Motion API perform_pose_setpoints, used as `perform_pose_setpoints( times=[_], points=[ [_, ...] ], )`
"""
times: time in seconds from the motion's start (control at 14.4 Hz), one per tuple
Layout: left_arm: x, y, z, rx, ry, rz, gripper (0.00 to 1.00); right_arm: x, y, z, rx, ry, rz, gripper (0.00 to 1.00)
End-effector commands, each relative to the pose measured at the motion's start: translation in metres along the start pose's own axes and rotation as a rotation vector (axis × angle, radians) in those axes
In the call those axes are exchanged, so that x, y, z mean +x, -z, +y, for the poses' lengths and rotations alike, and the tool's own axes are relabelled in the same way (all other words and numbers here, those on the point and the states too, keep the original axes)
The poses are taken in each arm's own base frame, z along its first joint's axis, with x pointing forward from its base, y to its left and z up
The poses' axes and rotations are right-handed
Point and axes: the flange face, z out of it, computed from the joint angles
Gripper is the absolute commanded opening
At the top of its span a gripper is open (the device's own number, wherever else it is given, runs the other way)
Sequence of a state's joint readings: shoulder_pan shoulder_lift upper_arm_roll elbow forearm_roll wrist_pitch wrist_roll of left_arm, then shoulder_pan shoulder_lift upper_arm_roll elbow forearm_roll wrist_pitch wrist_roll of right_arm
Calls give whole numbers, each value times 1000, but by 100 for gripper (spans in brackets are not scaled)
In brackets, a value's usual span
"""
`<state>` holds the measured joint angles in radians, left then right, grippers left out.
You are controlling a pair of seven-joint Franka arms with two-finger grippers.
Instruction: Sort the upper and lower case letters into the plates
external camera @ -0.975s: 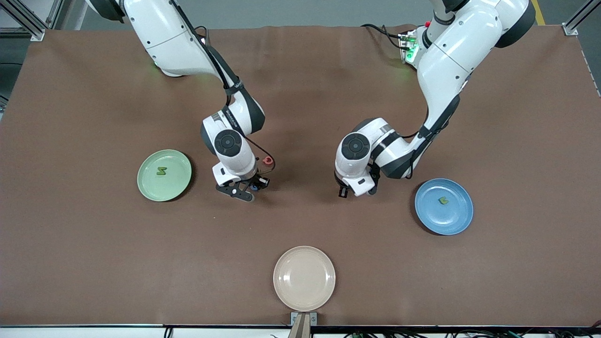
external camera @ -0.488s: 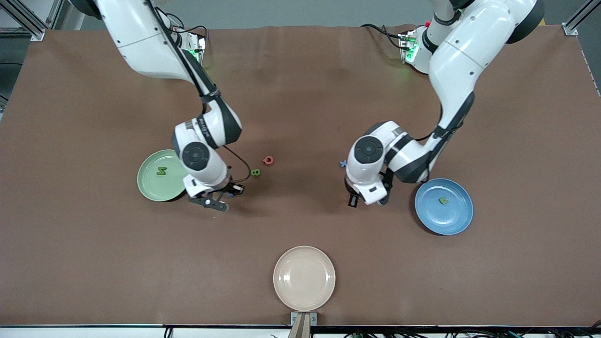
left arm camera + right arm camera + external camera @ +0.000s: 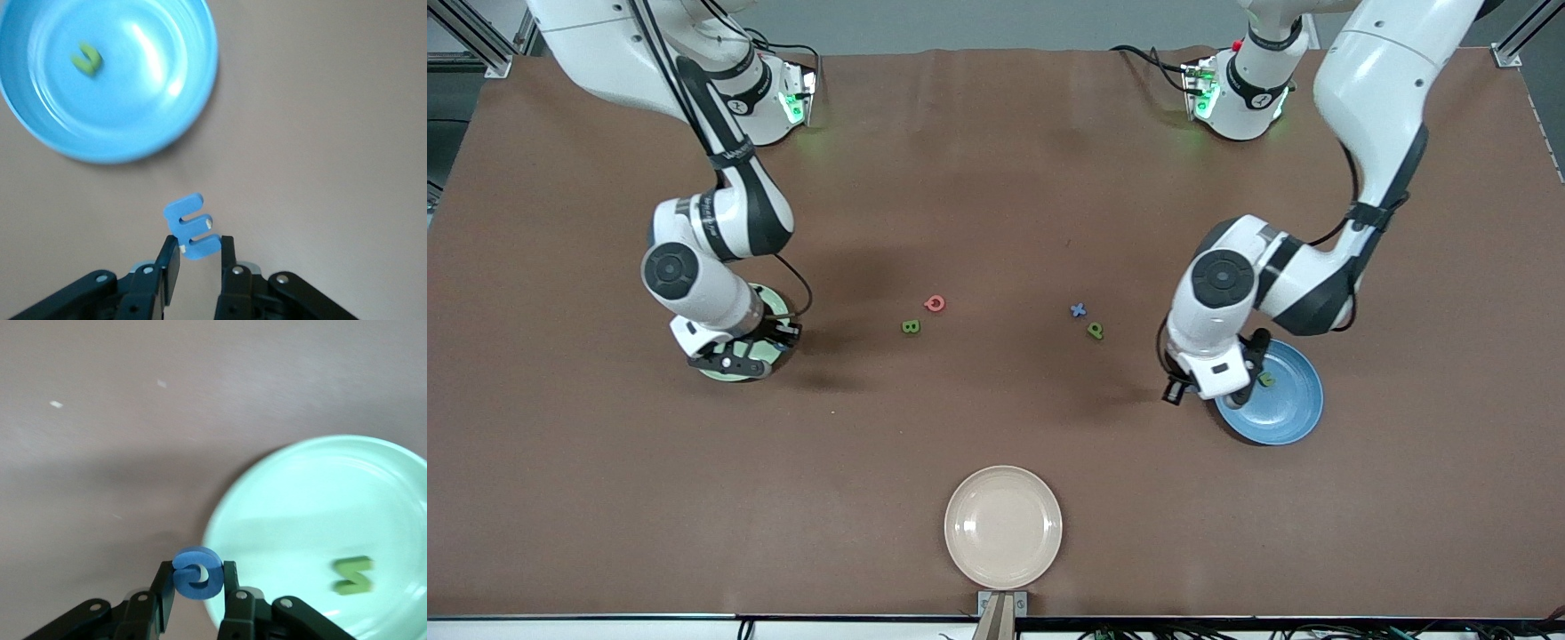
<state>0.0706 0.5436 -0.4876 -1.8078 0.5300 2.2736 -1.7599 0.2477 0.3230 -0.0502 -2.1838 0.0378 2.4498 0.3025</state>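
My left gripper [image 3: 199, 244] is shut on a blue letter E [image 3: 191, 225] and hangs over the table just outside the rim of the blue plate [image 3: 133, 100], which holds a green letter [image 3: 87, 60]. My right gripper [image 3: 198, 577] is shut on a round blue letter [image 3: 198, 572] over the rim of the pale green plate [image 3: 300, 513], where a green zigzag letter [image 3: 352, 575] lies. In the front view the right gripper [image 3: 734, 363] covers most of the pale green plate [image 3: 775, 305]. The left gripper [image 3: 1199, 391] stands at the blue plate's [image 3: 1285, 404] edge.
Loose letters lie mid-table between the two plates: a red round one [image 3: 935, 304], a green B [image 3: 910, 327], a blue x [image 3: 1078, 310] and a green p [image 3: 1095, 331]. A cream-beige plate [image 3: 1003, 526] sits near the table's front edge.
Both arms swung outward from the table's middle, each carrying its blue letter: the right one to the pale green plate, the left one to the blue plate. The mid-table letters came into view.
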Motion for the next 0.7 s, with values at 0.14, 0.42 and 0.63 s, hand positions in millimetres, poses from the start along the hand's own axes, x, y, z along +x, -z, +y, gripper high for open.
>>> perform_pose_setpoints(
  times=[0.14,0.42,0.63],
  points=[
    [55,-19,-53,71,-96,5,0,-40,-25,41,10,24,34,0],
    [84,-40,-80,76,-108,-26,0,-50,-39,44,8,23,31,1],
    [107,-54,-99,58,-123,-45,0,-50,-42,44,5,21,24,10]
  ],
)
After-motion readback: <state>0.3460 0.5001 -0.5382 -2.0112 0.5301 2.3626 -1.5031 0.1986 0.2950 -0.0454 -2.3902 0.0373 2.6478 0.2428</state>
